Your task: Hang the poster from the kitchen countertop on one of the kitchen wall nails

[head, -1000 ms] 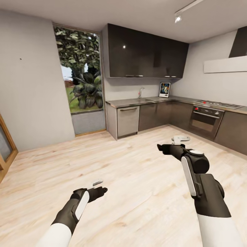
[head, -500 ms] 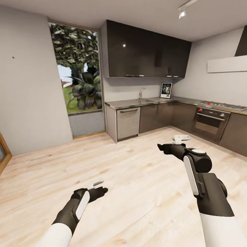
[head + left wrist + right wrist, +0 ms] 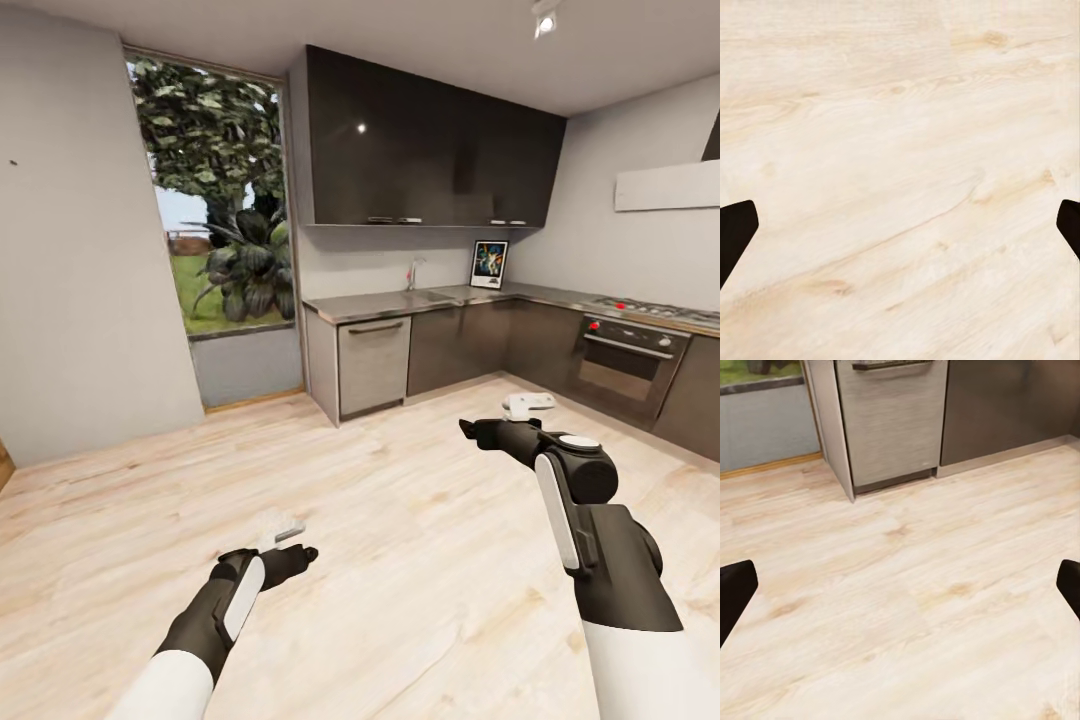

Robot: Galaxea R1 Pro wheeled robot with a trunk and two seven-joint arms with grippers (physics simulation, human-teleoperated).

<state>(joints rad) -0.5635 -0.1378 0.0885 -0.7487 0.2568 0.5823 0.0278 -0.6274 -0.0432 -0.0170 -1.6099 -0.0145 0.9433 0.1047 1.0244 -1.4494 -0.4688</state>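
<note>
Step in hand: approach across open floor toward the far corner of the kitchen; nothing picked up yet, by the look of it.
Poster: standing upright on the tabletop, leaning at the back wall in the corner, just past the tap; well apart from both arms.
Wall nail: tiny dark dot high on the pale left wall, far from the poster.
Left tool: held low over the floor, fingertips spread wide at the edges of the left wrist view, empty.
Right tool: held higher and further forward, fingertips likewise wide apart in the right wrist view, empty.
Doing it well: best to drive straight at the corner, stop short of the cabinets, keep arms tucked clear of the dishwasher and oven.
Surface: pale wooden floor, bare and level; steel tabletop reflective.
Room: dark upper cabinets, tall window with greenery outside, hob at the right run.
</note>
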